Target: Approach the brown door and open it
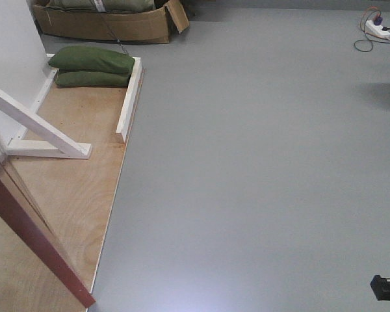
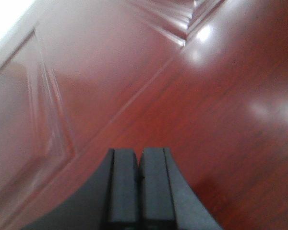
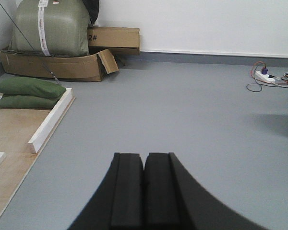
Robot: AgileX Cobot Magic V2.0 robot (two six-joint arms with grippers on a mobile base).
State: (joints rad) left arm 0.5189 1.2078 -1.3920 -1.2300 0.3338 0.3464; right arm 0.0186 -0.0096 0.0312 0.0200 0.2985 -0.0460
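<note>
Left hand (image 2: 139, 158) closed, near the brown door (image 2: 197, 105).
I judged it heavy, stiff, glossy-slick; no handle showed, so I'd push its flat face. Right hand (image 3: 144, 160) was closed, empty.

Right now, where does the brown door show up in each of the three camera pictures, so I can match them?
Exterior front-facing: the brown door is a dark red edge slanting across the bottom-left corner.
Left wrist-mounted: the door fills the picture behind the closed left fingers.
Right wrist-mounted: not in it.
Shared landmark: the green sandbags, upper left in the front view, left in the right wrist view.
</note>
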